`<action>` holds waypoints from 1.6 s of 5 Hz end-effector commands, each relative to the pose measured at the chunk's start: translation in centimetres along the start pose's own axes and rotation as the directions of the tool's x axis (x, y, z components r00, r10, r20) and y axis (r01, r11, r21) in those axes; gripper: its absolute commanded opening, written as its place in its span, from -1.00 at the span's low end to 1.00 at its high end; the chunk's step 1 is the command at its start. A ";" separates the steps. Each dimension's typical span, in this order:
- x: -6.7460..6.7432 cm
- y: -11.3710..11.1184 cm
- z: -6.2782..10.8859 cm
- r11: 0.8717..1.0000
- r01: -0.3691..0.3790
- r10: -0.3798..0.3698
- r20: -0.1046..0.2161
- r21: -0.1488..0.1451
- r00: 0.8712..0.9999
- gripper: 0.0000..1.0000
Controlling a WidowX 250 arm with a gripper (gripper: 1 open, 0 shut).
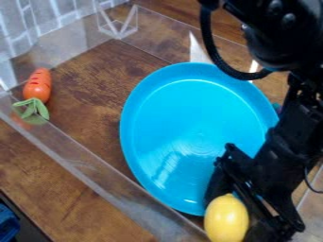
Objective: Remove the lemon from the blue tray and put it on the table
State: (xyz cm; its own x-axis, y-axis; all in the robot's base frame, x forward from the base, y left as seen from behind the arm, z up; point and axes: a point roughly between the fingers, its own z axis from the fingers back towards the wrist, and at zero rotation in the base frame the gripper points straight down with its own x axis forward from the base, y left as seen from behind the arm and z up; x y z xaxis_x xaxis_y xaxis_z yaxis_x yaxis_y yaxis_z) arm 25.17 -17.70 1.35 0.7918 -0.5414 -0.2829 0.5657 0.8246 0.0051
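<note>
Lemon [228,218] low at bottom right, at the near rim of the blue tray [177,142], seemingly just past its edge. Black gripper [246,210] reaches down right against it; jaws spread wide, whether they grip it unclear. Orange carrot [40,86] far left on table [89,104].

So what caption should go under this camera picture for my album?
Robot gripper at the lemon by the blue tray rim, carrot waiting on the wooden table.
</note>
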 end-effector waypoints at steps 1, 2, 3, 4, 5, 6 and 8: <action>0.0 0.2 0.0 0.998 0.062 -0.062 -0.019 -0.003 0.998 1.00; 0.2 0.4 0.5 0.997 0.071 -0.071 -0.024 -0.002 0.997 1.00; 0.4 0.5 0.9 0.997 0.082 -0.082 -0.029 -0.001 0.996 1.00; 0.7 0.6 1.3 0.996 0.092 -0.091 -0.033 0.000 0.995 1.00; 1.0 0.8 1.4 0.995 0.098 -0.098 -0.035 0.000 0.995 1.00; 1.1 0.9 1.4 0.995 0.103 -0.103 -0.038 0.000 0.994 1.00; 1.3 1.1 1.5 0.994 0.113 -0.113 -0.052 0.000 0.992 1.00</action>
State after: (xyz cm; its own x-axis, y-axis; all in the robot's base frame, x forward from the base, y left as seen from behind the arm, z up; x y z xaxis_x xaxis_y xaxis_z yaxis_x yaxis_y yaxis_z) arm 26.51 -17.72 1.87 0.7144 -0.6010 -0.3584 0.6386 0.7693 -0.0171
